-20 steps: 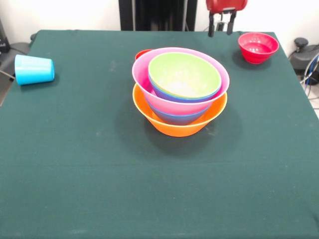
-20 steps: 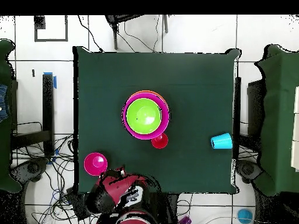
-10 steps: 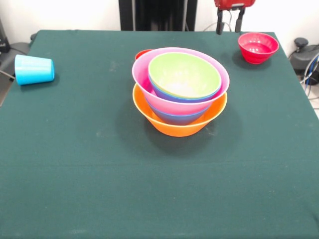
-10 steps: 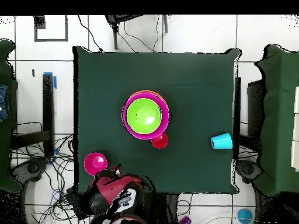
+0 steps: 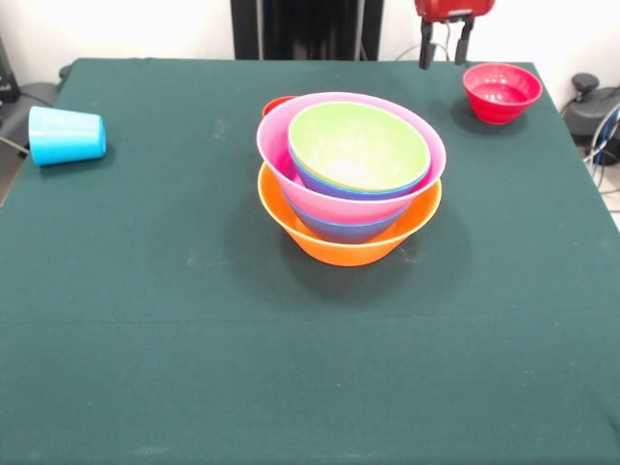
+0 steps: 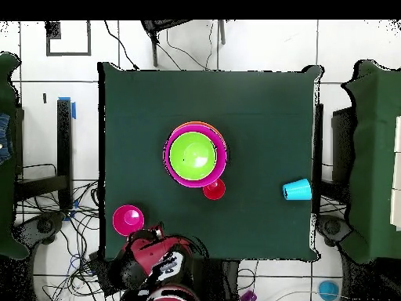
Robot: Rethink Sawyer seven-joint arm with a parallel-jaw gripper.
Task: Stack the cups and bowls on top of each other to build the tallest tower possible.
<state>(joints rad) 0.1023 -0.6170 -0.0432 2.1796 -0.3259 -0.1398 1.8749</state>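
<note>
Tower (image 5: 351, 189) stands at table centre: large orange bowl (image 5: 349, 242) as base, a blue bowl (image 5: 344, 225) nested in it, the pink bowl (image 5: 320, 165) above, then purple and blue rims, and the lime green bowl (image 5: 356, 145) on top, all mouths up; the upper bowls sit slightly tilted in the front view. From overhead the lime green bowl (image 6: 193, 154) fills most of the pink rim. Gripper (image 5: 443, 44) hangs at the table's back edge, 2 dark fingers (image 5: 425, 50) apart with a clear gap and nothing between them. The small red bowl (image 5: 501, 92) sits upright just beside the gripper, apart from it. The tower lies well forward of the gripper, toward the table's middle. A red cup (image 5: 277, 104) touches the tower's back side, mostly hidden in the front view. A light blue cup (image 5: 66, 135) lies on its side far across the table from the gripper, long axis running across the table, mouth away from the centre. Green table cloth (image 5: 291, 368) is bare between gripper and tower.
</note>
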